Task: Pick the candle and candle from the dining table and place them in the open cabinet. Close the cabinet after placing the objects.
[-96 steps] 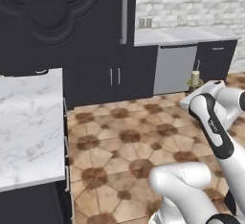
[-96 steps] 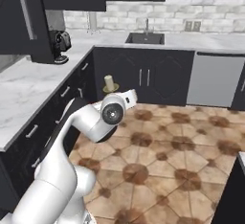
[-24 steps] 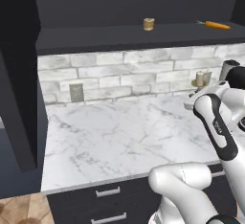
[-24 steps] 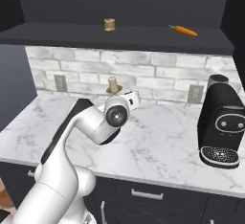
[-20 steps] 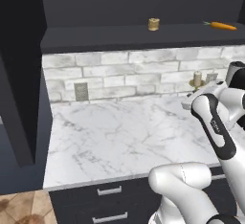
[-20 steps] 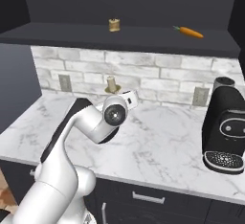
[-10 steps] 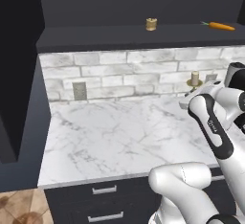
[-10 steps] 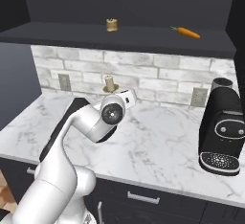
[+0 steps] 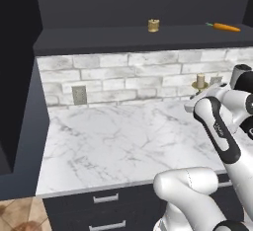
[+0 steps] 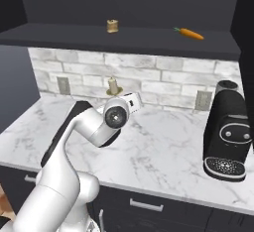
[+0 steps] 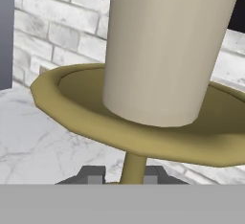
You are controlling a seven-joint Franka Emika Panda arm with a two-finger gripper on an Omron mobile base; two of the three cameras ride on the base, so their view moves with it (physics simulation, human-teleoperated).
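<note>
A cream candle (image 11: 167,46) on a slim brass candlestick (image 11: 95,108) is held upright above the marble counter, and my gripper (image 11: 127,177) is shut on its thin stem. The same candle (image 9: 200,82) pokes up behind my wrist in the left base view and in the right base view (image 10: 113,85). A short squat golden-tan candle (image 9: 153,25) (image 10: 113,26) stands on the shelf of the open dark cabinet (image 9: 123,40) (image 10: 74,33), higher than the held one. The dining table is out of view.
An orange carrot (image 9: 223,26) (image 10: 188,33) lies on the same shelf to the right. A black coffee machine (image 10: 228,132) stands at the right of the marble counter (image 9: 123,146). White brick with an outlet (image 9: 78,95) backs it. An open dark door (image 9: 20,77) hangs at the left.
The whole picture has slid slightly left, so the base has moved. The candlestick stays in my grip at about the same height.
</note>
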